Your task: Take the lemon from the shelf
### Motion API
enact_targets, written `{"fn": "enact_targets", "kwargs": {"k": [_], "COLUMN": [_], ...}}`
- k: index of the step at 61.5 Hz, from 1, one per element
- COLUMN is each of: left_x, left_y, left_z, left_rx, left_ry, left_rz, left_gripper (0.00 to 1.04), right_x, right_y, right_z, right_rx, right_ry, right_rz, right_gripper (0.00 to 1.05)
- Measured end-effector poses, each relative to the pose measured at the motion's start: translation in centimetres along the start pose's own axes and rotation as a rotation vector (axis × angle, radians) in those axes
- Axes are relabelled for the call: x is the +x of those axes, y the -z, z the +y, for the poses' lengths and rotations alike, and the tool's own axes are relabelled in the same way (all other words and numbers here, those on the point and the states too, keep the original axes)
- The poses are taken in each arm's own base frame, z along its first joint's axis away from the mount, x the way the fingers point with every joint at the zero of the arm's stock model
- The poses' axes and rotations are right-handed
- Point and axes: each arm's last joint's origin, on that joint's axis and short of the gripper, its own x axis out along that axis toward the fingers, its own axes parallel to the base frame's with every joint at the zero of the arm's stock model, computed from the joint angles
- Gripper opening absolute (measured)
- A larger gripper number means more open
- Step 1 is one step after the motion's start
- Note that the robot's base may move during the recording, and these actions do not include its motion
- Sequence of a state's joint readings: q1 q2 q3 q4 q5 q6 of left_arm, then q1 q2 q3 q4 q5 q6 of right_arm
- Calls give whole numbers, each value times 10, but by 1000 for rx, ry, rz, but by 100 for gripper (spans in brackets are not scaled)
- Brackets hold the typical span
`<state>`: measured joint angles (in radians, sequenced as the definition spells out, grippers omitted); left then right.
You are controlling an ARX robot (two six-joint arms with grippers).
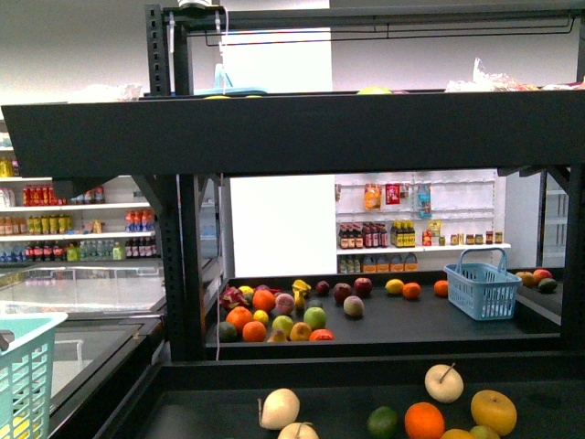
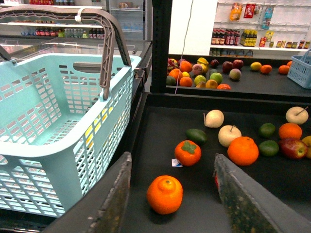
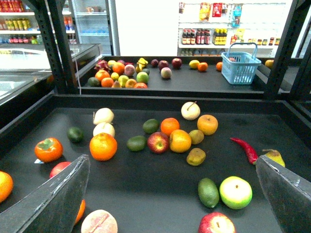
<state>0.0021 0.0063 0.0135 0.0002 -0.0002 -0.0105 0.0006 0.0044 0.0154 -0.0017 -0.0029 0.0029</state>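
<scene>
The shelf (image 1: 366, 137) is a black tiered stand with dark trays. On its far tray a bright yellow oval fruit, apparently the lemon (image 1: 394, 286), lies beside a small orange; it also shows in the left wrist view (image 2: 255, 66) and the right wrist view (image 3: 194, 63). My left gripper (image 2: 177, 196) is open low over the near tray, with a knobbed orange (image 2: 165, 194) between its fingers, untouched. My right gripper (image 3: 170, 204) is open over the near tray, above a green lime and a green-white apple (image 3: 235, 192). Both are far short of the lemon. Neither gripper shows in the front view.
A teal basket (image 2: 48, 121) stands left of the near tray. A blue basket (image 1: 483, 288) sits on the far tray right of the lemon. A pile of fruit (image 1: 274, 315) lies at the far tray's left. Black uprights (image 1: 183, 265) and a lip separate the trays.
</scene>
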Motion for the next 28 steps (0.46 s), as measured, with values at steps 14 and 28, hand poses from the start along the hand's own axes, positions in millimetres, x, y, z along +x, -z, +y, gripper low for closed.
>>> {"fn": "enact_targets", "kwargs": {"k": [14, 28], "left_x": [0, 0], "left_y": [0, 0], "left_z": [0, 0], "left_rx": [2, 2], "left_ry": [0, 0], "left_rz": [0, 0], "left_gripper": [97, 97], "right_x": [0, 0], "right_y": [0, 0], "right_z": [0, 0], "right_rx": [0, 0], "right_ry": [0, 0], "right_rz": [0, 0], "right_gripper": [102, 102]}}
